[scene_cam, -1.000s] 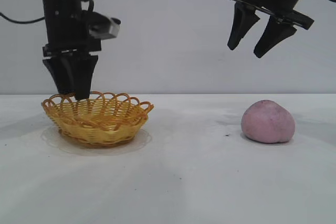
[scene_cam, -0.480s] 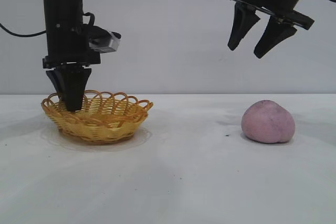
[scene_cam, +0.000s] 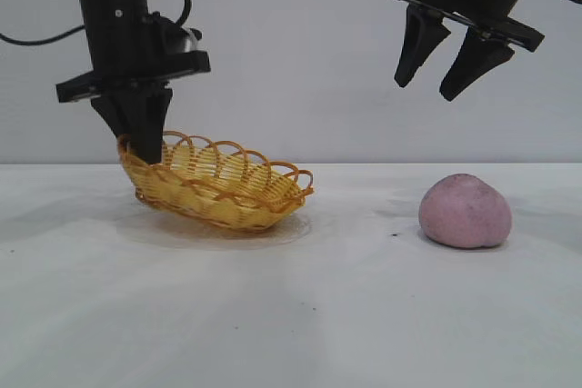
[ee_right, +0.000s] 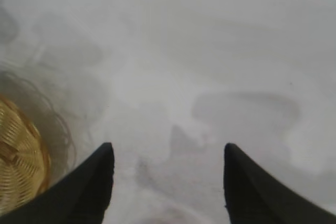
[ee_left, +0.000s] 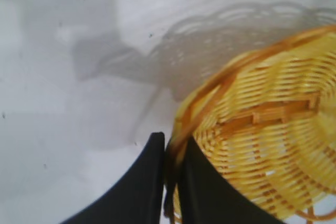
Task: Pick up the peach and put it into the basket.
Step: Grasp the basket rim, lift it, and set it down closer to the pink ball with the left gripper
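Peach, dusty pink and rounded with its faint point uppermost, sits untouched on the white table at the right of the exterior view, nearer the camera than either arm. Behind and well above it hangs the right gripper, its two black fingers spread wide and holding nothing, set slightly toward the table's middle from the fruit, and it likely stays still next while the left gripper moves the basket toward the peach. Well apart to the left, the yellow wicker basket is tipped: its left end is raised off the table while the right end rests on the surface. The left gripper is pinched closed on the orange-brown looped rim at that raised end, as the left wrist view confirms, with the strand clamped between the black fingers. Judged from this, the right arm is by far the closer one to the peach, which has yet to be picked up
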Motion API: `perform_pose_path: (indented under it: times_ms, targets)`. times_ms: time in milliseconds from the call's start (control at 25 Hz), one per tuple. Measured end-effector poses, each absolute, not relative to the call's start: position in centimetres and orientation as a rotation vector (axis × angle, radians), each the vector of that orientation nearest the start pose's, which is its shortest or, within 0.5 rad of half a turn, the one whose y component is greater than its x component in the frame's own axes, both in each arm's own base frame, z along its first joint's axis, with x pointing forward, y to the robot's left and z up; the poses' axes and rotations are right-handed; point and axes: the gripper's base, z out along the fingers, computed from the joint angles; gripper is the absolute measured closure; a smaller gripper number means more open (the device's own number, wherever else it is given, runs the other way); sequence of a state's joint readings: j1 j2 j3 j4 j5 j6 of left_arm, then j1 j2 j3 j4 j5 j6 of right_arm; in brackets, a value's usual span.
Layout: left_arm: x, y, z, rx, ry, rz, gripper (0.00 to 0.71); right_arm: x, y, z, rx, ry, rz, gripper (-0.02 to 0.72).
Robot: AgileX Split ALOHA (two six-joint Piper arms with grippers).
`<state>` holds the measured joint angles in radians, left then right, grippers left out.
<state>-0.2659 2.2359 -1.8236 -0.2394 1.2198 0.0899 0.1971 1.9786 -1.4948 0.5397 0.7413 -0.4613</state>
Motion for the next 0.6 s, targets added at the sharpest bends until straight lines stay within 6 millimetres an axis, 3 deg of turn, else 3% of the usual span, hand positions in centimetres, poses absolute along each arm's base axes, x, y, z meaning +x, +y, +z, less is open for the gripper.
perform_pose_path:
  times_ms: [120, 400, 600]
  targets:
    - [41.0, -13.8, 17.0, 0.329, 3.133, -0.443, 0.710, 41.4, 11.5, 21.6, -0.436, 2.580, 0.518, 0.258]
    - [36.2, -14.1, 16.9, 0.045, 2.999, -0.668, 0.710, 41.5, 11.5, 21.6, -0.434, 2.577, 0.516, 0.258]
    - [35.2, -15.7, 15.7, -0.008, 2.956, -0.702, 0.710, 41.5, 11.5, 21.6, -0.434, 2.577, 0.516, 0.258]
